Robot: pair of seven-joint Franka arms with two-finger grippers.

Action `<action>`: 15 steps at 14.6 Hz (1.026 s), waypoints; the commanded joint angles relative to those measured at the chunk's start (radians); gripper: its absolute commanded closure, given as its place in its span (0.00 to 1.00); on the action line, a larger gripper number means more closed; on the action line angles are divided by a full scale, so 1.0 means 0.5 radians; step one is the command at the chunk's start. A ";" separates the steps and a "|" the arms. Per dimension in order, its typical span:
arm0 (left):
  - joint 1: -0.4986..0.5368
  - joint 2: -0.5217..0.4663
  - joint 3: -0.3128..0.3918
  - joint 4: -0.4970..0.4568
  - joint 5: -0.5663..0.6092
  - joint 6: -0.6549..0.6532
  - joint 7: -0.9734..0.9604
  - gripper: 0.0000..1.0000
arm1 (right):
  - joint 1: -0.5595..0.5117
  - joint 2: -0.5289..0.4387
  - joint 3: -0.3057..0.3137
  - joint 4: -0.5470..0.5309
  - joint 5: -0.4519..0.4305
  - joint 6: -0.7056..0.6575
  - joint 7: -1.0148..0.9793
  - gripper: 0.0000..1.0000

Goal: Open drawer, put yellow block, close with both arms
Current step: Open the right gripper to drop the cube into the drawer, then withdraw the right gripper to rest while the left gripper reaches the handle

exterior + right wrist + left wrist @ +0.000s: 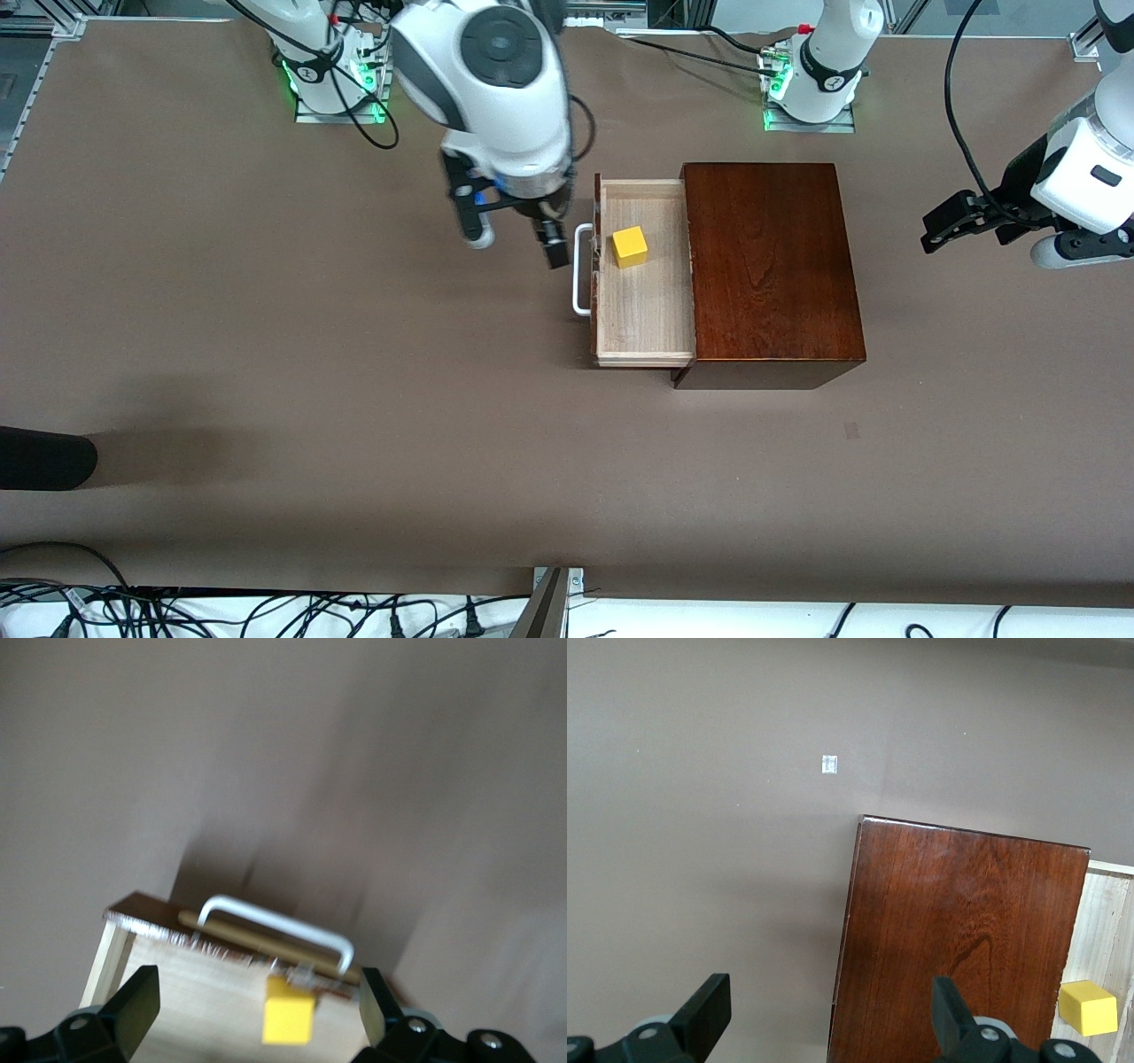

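Note:
The dark reddish-brown wooden box (771, 266) stands mid-table with its drawer (647, 310) pulled out toward the right arm's end. The yellow block (629, 246) lies in the drawer, close to the drawer's front and its white loop handle (580, 270). My right gripper (517, 248) is open and empty, over the table just in front of the handle. The right wrist view shows the handle (275, 926), the drawer floor (177, 1001) and the block (289, 1019) between my open fingers (133, 1005). My left gripper (961, 226) is open, waiting over the table past the box's back end. The left wrist view shows the box top (957, 939) and the block (1087, 1007).
A dark rounded object (44, 456) lies near the front edge at the right arm's end. Cables (221, 611) run along the front edge. A small pale mark (850, 431) is on the brown table nearer the front camera than the box, and it also shows in the left wrist view (829, 765).

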 commanded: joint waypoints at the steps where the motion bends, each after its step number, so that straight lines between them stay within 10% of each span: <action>1: 0.007 0.029 0.001 0.063 -0.025 -0.026 0.047 0.00 | -0.189 -0.135 0.010 -0.077 0.036 -0.189 -0.499 0.00; 15: -0.112 0.204 -0.030 0.210 -0.044 -0.026 -0.065 0.00 | -0.760 -1.077 -0.533 -1.108 0.042 -0.030 -3.070 0.00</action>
